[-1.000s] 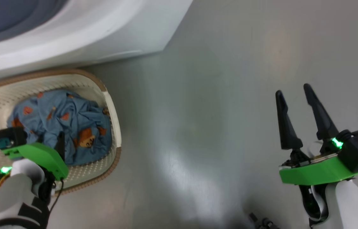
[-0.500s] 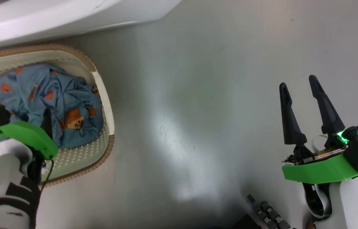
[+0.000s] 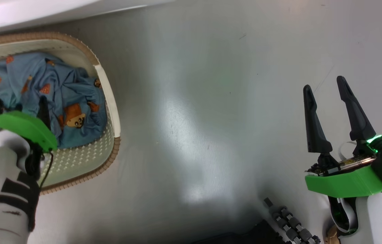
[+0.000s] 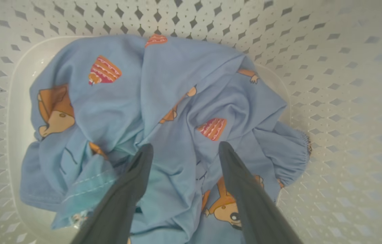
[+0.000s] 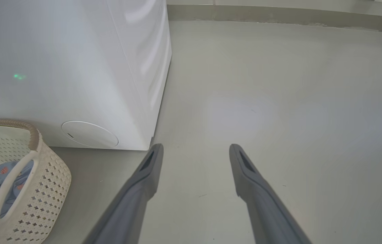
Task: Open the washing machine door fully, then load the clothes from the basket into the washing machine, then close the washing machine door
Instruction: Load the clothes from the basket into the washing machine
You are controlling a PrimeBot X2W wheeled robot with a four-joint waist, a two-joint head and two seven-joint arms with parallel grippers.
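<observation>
Blue cloth printed with orange-brown cartoon figures and striped orange patches, the clothes, lies crumpled in one heap on the bottom of the basket, whose cream perforated walls rise all round it. Seen from the head, the basket stands on the grey floor at the far left. Its brown woven-look rim is just beside the white base of the washing machine, which runs along the far edge. The left gripper hangs inside the basket, pointing down at the heap. Its two dark fingers are spread apart with a fold of blue fabric showing between them, and nothing is pinched. The tips sit low over the cloth, but whether they touch it I cannot tell. A green housing on that wrist hides part of the heap in the head view.

Well apart, at the near right, the right gripper is over bare floor, its fingers spread wide and empty. Its own wrist camera looks along the floor toward the machine's white corner and a low round cover on the front panel. The basket's end shows just in front of that panel, with a strip of blue cloth visible over the rim. A dark segmented part lies at the near edge, left of the right arm
</observation>
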